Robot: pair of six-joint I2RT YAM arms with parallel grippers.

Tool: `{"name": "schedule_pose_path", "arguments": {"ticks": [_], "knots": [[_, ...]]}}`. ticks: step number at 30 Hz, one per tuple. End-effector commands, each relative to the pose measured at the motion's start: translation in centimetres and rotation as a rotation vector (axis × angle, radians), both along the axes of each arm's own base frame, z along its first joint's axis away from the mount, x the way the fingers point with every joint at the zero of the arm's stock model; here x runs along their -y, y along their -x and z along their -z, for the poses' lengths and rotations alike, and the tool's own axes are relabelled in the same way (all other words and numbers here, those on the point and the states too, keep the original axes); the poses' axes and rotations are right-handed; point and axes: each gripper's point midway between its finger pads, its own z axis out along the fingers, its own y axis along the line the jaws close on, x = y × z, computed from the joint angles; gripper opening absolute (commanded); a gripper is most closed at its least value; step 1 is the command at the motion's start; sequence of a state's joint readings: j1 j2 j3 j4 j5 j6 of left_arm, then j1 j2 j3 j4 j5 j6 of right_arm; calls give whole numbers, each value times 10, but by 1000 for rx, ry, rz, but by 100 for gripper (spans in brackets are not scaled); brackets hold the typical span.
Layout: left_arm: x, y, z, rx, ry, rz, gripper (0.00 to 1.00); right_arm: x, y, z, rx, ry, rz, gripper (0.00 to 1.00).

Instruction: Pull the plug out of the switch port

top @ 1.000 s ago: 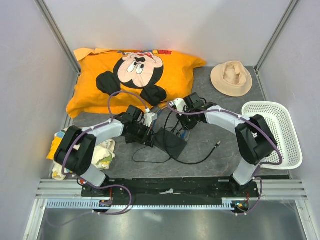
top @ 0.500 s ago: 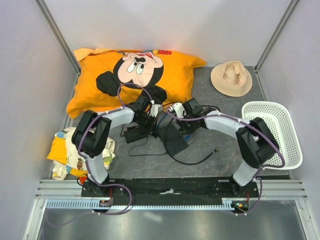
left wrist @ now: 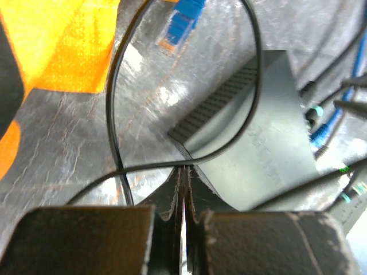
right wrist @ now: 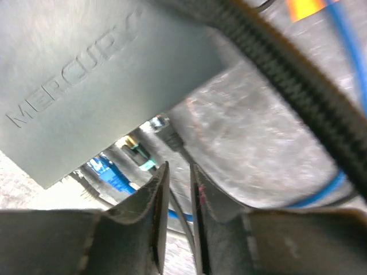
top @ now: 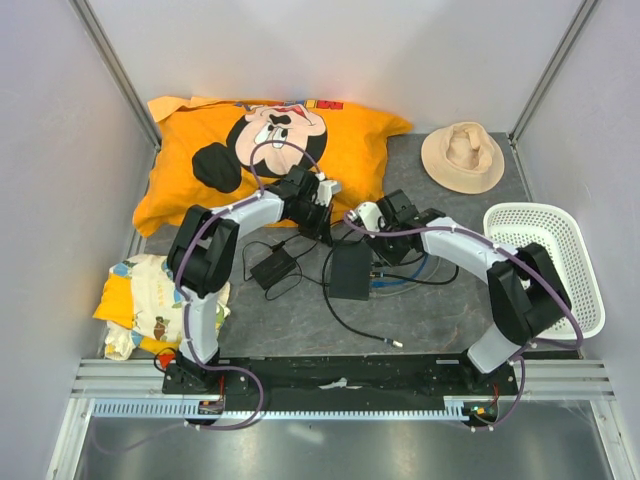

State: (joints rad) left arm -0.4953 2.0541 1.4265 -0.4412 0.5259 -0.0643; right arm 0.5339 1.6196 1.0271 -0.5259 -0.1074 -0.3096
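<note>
The switch (top: pixel 351 270) lies flat mid-mat, its sockets facing right. In the right wrist view it is the "MERCURY" box (right wrist: pixel 86 74), with a blue plug (right wrist: pixel 109 172) and a dark plug (right wrist: pixel 170 136) at its socket edge. My right gripper (top: pixel 383 257) sits at that edge; its fingers (right wrist: pixel 179 166) stand close around the dark plug's thin cable. My left gripper (top: pixel 322 225) is at the switch's far left corner (left wrist: pixel 258 143). It is shut (left wrist: pixel 184 169), with a thin black cable (left wrist: pixel 114 114) crossing its tips; I cannot tell whether it is pinched.
An orange pillow (top: pixel 270 150) lies at the back left, a tan hat (top: pixel 462 155) at the back right and a white basket (top: pixel 545 265) at the right. A black adapter brick (top: pixel 270 268) and patterned cloth (top: pixel 155 300) lie left. A loose blue plug (left wrist: pixel 178 23) and a loose cable end (top: pixel 397 343) lie on the mat.
My left gripper moved back and right toward the pillow. The switch turned square and shifted slightly. The adapter brick came into clearer view. The loose cable end slid toward the front left.
</note>
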Motion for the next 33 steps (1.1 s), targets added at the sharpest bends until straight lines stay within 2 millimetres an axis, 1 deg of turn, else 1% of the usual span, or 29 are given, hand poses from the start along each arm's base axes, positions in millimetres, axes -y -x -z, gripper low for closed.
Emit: {"name": "schedule_pose_path", "arguments": {"ticks": [1, 2, 3, 4, 5, 7, 8, 9, 10, 11, 14, 15, 16, 17, 19, 20, 21, 22, 23, 24, 25, 26, 27, 30, 32, 33], "knots": [[-9, 1, -70, 110, 85, 13, 2, -16, -6, -46, 31, -89, -89, 31], [-14, 7, -69, 105, 78, 13, 2, -24, -3, -53, 18, -130, -102, 32], [-16, 11, -72, 115, 79, 25, 1, -28, -2, -56, 16, -146, -104, 33], [-18, 18, -82, 130, 93, 33, 2, -31, -1, -58, 11, -159, -107, 33], [-22, 27, -76, 109, 85, 39, 2, -37, 0, -64, 15, -172, -121, 34], [-27, 37, -77, 109, 83, 39, 5, -41, 2, -66, 11, -174, -138, 35], [-32, 47, -66, 82, 69, 38, 5, -45, 0, -71, 23, -176, -149, 36], [-34, 51, -62, 73, 62, 37, 6, -44, -1, -73, 31, -171, -150, 36], [-37, 55, -62, 77, 59, 34, 6, -44, -3, -75, 39, -171, -147, 36], [-41, 61, -55, 64, 49, 32, 7, -45, -5, -83, 56, -178, -147, 36], [-46, 69, -56, 75, 46, 34, 8, -51, 0, -110, 95, -237, -203, 36], [-48, 69, -54, 89, 40, 52, 10, -54, 2, -118, 114, -259, -217, 36], [-49, 70, -53, 90, 34, 55, 12, -59, 5, -121, 100, -290, -218, 36], [-50, 71, -49, 83, 25, 56, 13, -61, 7, -116, 81, -302, -212, 37], [-51, 69, -45, 78, 16, 52, 20, -71, 6, -101, 33, -316, -198, 37], [-51, 68, -41, 66, 14, 51, 25, -76, 9, -92, 17, -308, -204, 36], [-50, 67, -36, 57, 8, 58, 30, -82, 4, -79, 12, -300, -202, 36], [-49, 65, -34, 56, 14, 65, 31, -87, 3, -72, 16, -283, -202, 36], [-47, 65, -33, 55, 18, 74, 32, -90, 1, -59, -3, -266, -197, 35], [-47, 64, -30, 53, 18, 89, 34, -93, -2, -55, 2, -263, -195, 34], [-45, 62, -31, 57, 25, 97, 34, -95, -4, -50, 0, -257, -183, 34], [-44, 61, -31, 58, 30, 104, 34, -93, -6, -40, -17, -236, -158, 31], [-43, 61, -26, 53, 29, 115, 34, -92, -7, -36, -21, -226, -156, 29], [-40, 57, -25, 58, 34, 128, 34, -84, -9, -17, -31, -176, -123, 25], [-40, 52, -19, 68, 26, 127, 36, -75, -5, -2, -45, -135, -106, 21], [-40, 50, -17, 70, 21, 123, 38, -72, -6, 1, -32, -121, -93, 20]]}}
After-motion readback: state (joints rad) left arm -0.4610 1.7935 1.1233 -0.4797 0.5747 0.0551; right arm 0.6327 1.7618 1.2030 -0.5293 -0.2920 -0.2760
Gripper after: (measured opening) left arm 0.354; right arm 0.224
